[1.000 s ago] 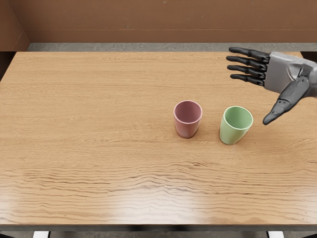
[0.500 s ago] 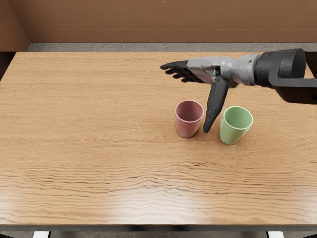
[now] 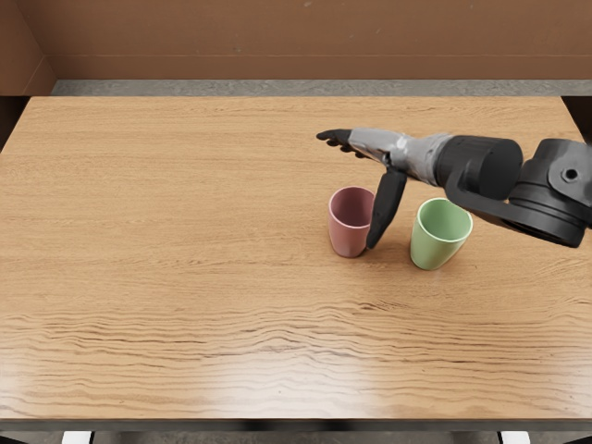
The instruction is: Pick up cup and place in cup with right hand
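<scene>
Pink cup point(image 3: 348, 239) and green cup point(image 3: 435, 245) both stood upright on the wooden surface point(image 3: 185, 231), and we saw the pink one to the left of the green, with a strip of bare wood between them. Our right arm point(image 3: 481, 166) came in from the right, passing beyond the green cup, and our right hand point(image 3: 379, 145) was over the far side of the pink cup. We had its fingers stretched out leftward and its thumb point(image 3: 387, 205) well apart from them, pointing down across the pink cup's right side, perhaps touching it.
</scene>
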{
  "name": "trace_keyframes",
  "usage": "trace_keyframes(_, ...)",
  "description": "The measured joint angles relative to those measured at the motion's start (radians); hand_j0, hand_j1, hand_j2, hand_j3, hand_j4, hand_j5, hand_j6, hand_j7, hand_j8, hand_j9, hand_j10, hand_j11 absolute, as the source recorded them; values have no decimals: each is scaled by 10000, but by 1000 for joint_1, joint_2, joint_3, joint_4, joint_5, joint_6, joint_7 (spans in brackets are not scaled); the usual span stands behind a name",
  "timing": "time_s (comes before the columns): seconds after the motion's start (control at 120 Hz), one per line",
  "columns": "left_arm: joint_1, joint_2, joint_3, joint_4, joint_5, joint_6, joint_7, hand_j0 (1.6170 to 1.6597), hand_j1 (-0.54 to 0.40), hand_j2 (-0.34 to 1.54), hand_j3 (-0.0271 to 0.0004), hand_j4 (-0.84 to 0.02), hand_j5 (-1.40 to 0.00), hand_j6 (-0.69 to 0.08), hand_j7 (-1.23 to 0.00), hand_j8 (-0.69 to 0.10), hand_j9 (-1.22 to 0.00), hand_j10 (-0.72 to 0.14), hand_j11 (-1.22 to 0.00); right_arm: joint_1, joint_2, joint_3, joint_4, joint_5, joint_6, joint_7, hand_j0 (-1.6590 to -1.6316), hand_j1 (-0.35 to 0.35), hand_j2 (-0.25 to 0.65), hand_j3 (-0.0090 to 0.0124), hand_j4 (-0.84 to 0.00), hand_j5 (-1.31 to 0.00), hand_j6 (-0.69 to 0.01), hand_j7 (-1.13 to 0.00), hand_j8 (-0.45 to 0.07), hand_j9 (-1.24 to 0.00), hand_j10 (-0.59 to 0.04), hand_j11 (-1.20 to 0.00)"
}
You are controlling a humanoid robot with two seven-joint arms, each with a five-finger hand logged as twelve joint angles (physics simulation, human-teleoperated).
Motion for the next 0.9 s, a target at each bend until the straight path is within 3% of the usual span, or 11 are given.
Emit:
trace_keyframes(0.233, 0, 0, 0, 0, 0, 0, 0, 16581, 3490, -1, 0, 0, 0, 1, 0, 1, 0, 1, 0, -78, 27, -24, 0, -86, -102, 0, -16581, -3369, -10, 0, -128, -145, -140, -142, -132, -144, -124, -143)
trace_keyframes(0.725, 0, 0, 0, 0, 0, 0, 0, 16581, 3490, -1, 0, 0, 0, 1, 0, 1, 0, 1, 0, -119, 93, -28, -30, -154, -227, 0, -16581, -3089, -55, 0, -358, -448, -369, -445, -362, -447, -355, -446)
trace_keyframes(0.9, 0, 0, 0, 0, 0, 0, 0, 16581, 3490, -1, 0, 1, 0, 1, 0, 1, 0, 1, 0, -139, 111, -28, -60, -165, -232, 0, -16581, -2484, -155, 0, -864, -1105, -875, -1102, -868, -1104, -861, -1103)
